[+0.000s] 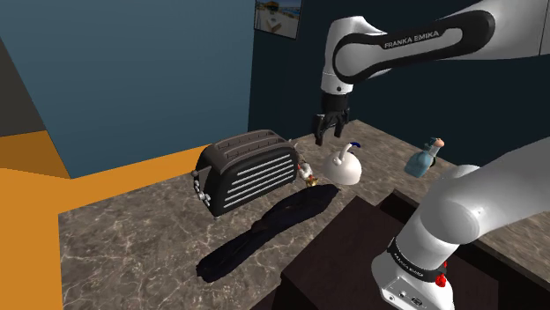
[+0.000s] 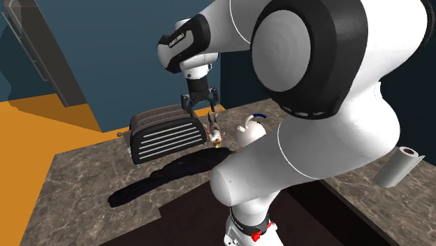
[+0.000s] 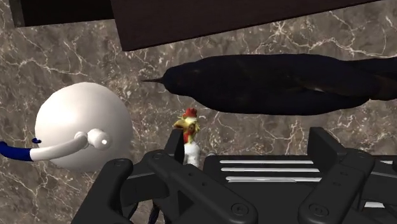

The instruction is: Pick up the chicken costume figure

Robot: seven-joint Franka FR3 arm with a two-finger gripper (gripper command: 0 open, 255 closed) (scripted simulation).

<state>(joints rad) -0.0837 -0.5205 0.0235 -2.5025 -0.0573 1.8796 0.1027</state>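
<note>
The chicken costume figure (image 1: 306, 173) is small, with a yellow and red head and a white body. It stands upright on the marble counter, between the black toaster (image 1: 247, 170) and the white teapot (image 1: 344, 165). My gripper (image 1: 331, 130) hangs open above and a little behind the figure, holding nothing. In the second exterior view the gripper (image 2: 199, 106) is over the toaster's end, with the figure (image 2: 215, 133) just below it. In the wrist view the figure (image 3: 189, 137) shows ahead between the spread fingers (image 3: 121, 184), close to the toaster (image 3: 286, 173).
A long dark bundle (image 1: 264, 231) lies on the counter (image 1: 132, 238) in front of the toaster. A blue bottle (image 1: 427, 158) stands at the shoulder view's right. A paper towel roll (image 2: 398, 166) lies at the second exterior view's right. The dark stand (image 1: 344, 255) is close by.
</note>
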